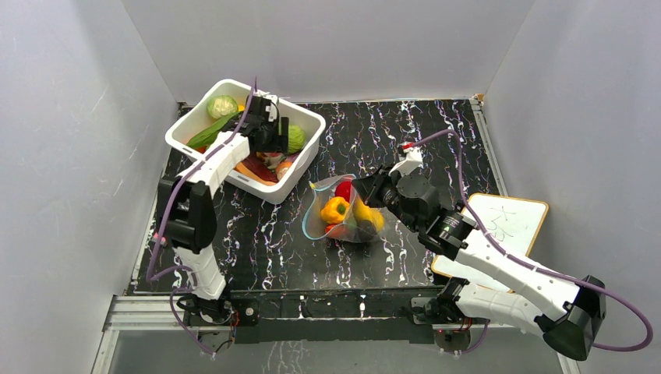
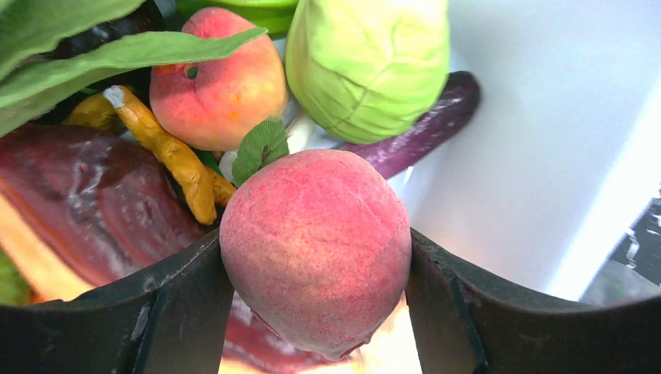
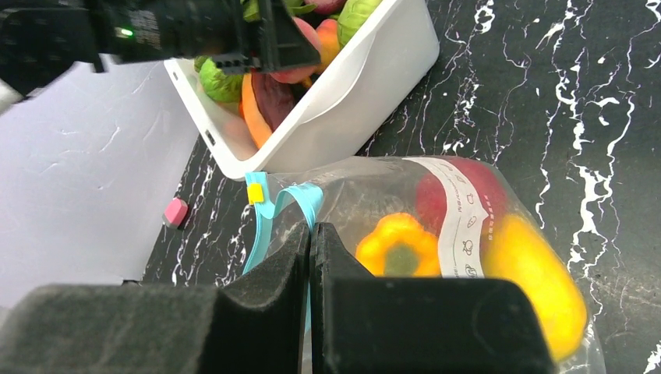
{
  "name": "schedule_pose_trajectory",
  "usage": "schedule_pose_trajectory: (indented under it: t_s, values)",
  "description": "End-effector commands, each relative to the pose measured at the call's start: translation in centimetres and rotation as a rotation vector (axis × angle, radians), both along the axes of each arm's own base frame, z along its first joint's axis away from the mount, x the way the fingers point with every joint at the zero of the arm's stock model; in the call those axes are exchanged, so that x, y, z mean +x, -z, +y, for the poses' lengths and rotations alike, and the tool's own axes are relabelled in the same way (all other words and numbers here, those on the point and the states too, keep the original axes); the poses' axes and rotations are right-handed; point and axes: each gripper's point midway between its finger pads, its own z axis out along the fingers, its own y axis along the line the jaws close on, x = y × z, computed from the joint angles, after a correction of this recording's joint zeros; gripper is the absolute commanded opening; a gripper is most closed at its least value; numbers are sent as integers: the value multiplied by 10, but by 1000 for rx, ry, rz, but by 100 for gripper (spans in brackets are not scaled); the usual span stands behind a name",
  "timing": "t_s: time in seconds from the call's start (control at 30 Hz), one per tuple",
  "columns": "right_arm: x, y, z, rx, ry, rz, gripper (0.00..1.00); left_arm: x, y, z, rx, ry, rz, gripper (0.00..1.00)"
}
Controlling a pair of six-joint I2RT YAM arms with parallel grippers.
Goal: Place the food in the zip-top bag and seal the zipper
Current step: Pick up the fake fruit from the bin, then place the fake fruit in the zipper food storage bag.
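Holding yellow and red food (image 3: 399,248), the zip-top bag (image 3: 460,210) is clear.

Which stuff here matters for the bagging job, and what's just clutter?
Job: peach, cabbage and the rest of the toy food in the white tub; zip-top bag, part filled; its blue zipper.
Clutter: whiteboard; small pink block.

Red-pink peach (image 2: 316,249) (white tub (image 2: 530,156))

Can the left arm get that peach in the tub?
Looks like yes: the peach sits right between the fingers of the left gripper, both seeming to touch it, with nothing in between.
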Motion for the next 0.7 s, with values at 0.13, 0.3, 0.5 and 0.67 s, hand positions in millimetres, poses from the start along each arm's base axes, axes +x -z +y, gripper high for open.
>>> schedule_pose_trajectory:
  t_s: [0.13, 0.3, 0.5, 0.67]
  values:
    - [9, -30, 3, 51, 25, -46, 0, -32, -77, -9, -108, 63, -114, 56]
    - [13, -38, -2, 45, 55, -62, 0, -56, -101, -22, -206, 136, -142, 57]
    - [14, -42, 1, 35, 52, -46, 0, -97, -123, -43, -368, 221, -138, 57]
    - [17, -35, 2, 36, 67, -29, 0, -135, -143, -60, -511, 309, -104, 57]
